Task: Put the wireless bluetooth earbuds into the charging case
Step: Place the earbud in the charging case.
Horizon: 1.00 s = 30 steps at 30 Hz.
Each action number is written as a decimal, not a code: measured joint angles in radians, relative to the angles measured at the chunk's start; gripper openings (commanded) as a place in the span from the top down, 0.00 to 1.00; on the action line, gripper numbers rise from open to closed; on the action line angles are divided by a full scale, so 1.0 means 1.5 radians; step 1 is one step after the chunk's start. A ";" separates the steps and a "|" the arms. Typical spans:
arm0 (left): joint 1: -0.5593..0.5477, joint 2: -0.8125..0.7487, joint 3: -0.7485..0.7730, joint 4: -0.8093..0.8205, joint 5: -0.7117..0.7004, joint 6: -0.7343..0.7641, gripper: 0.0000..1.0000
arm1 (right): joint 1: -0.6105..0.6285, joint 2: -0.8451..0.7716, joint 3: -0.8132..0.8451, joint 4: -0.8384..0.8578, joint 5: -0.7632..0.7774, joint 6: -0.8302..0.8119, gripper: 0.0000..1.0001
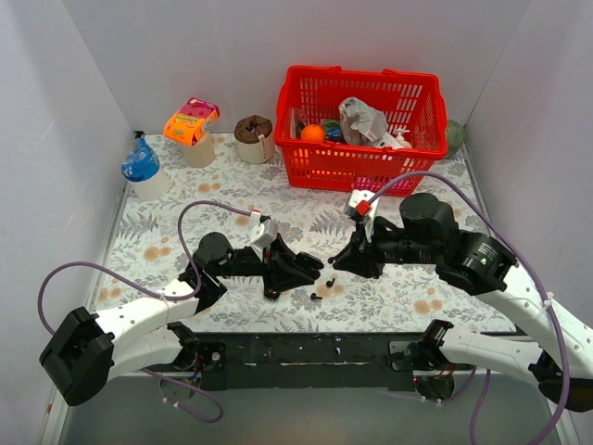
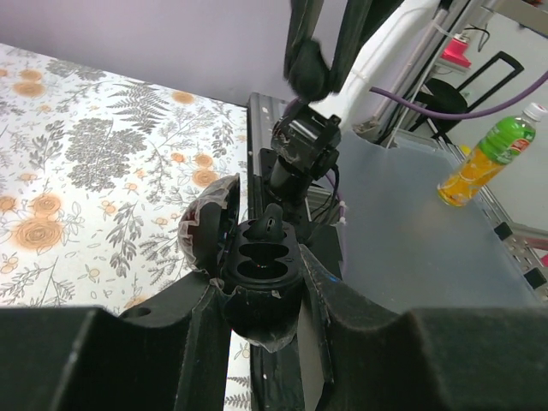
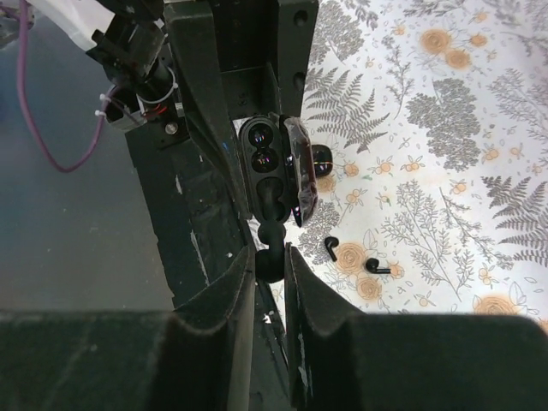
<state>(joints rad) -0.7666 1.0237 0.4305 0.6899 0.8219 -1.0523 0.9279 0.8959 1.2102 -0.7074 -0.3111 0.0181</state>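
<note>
Loose earbuds (image 3: pixel 330 249): two small black buds lie close together on the flowered table (image 1: pixel 167 213), nearest the arm bases. They are apart from the case and from both grippers.
Left gripper (image 2: pixel 261 289): shut tight on the charging case (image 2: pixel 257 261), with one finger on each side of its body.
Case lid (image 2: pixel 210 227): swung open to one side, so the two hollows inside are bare to view. No bud sits in either hollow.
Standing earbud (image 2: pixel 272 221): sticks up at the far edge of the open case, not sunk in.
Right gripper (image 3: pixel 270 262): fingers nearly together, pinching a held earbud (image 3: pixel 270 257) at the very tips. It is near the open case, in line with it, but contact cannot be made out.
Red basket (image 1: pixel 371 171): at the far side of the table, with an orange (image 1: pixel 312 133) and a crumpled grey bag (image 1: pixel 361 119) inside.
Cups (image 1: pixel 199 148): along the far left — well apart from the arms.
</note>
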 measured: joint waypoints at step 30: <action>0.000 0.035 0.029 0.020 0.084 -0.020 1.00 | 0.090 0.132 0.025 0.055 0.038 0.000 0.99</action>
<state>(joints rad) -0.7666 1.0756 0.4740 0.7200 0.9478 -1.0824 1.0626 1.0946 1.2476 -0.6250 -0.2539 0.0185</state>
